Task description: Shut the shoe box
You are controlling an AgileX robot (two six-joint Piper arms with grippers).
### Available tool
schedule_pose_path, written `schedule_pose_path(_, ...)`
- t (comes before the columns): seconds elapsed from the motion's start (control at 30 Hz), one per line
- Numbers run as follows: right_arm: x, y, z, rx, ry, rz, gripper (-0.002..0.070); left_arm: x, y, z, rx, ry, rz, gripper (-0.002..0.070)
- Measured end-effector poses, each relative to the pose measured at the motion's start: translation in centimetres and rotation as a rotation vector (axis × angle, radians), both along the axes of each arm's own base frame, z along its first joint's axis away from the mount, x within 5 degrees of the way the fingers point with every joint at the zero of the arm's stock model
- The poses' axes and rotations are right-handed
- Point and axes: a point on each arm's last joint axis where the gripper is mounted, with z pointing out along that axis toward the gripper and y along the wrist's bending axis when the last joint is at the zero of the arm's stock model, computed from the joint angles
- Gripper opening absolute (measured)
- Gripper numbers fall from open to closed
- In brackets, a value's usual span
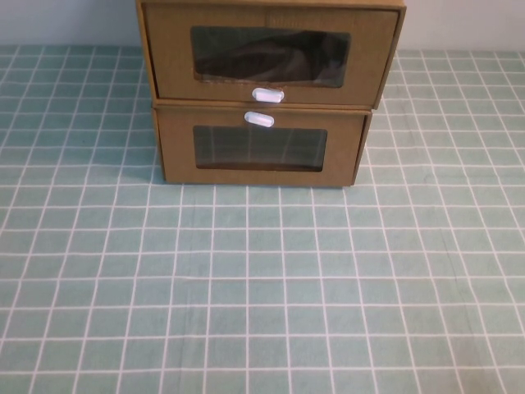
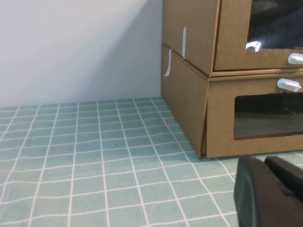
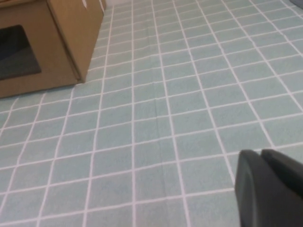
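Checked cloth (image 1: 262,295) | shoe box (image 1: 267,57) far | left end effector (image 2: 272,194), right end effector (image 3: 270,187) near

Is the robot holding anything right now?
No. The left gripper and right gripper sit low over the tablecloth, away from the shoe box.

Staged test bench: green checked tablecloth (image 1: 262,287), bare white wall (image 2: 71,47).

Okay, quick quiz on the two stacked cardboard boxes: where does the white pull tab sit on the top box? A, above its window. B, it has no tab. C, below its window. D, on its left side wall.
C: in the high view the upper shoe box has its white pull tab just under the clear window, while the lower box carries its tab above its own window. Neither the left gripper nor the right gripper touches either box.
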Motion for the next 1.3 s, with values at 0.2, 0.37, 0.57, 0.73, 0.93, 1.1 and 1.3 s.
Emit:
schedule_pose_path(0.2,-0.09,0.52,-0.16,0.005,0.019,0.055,-0.0011,0.0,0.0,0.0,0.0,0.0,0.0,-0.0005)
schedule_pose_path(0.37,-0.1,0.6,-0.16,-0.035,0.016,0.075,-0.0011,0.0,0.0,0.0,0.0,0.0,0.0,-0.0005)
schedule_pose_path(0.57,-0.1,0.61,-0.16,-0.042,0.015,0.078,-0.0011,0.0,0.0,0.0,0.0,0.0,0.0,-0.0005)
schedule_pose_path(0.73,-0.1,0.62,-0.16,-0.041,0.015,0.078,-0.0011,0.0,0.0,0.0,0.0,0.0,0.0,-0.0005)
schedule_pose_path(0.93,-0.1,0.62,-0.16,-0.04,0.015,0.078,-0.0011,0.0,0.0,0.0,0.0,0.0,0.0,-0.0005)
schedule_pose_path(1.1,-0.1,0.62,-0.16,-0.04,0.015,0.078,-0.0011,0.0,0.0,0.0,0.008,-0.002,0.0,-0.0005)
schedule_pose_path(1.3,-0.1,0.63,-0.16,-0.038,0.015,0.078,-0.0011,-0.15,0.15,-0.34,0.134,0.001,0.02,-0.0005)
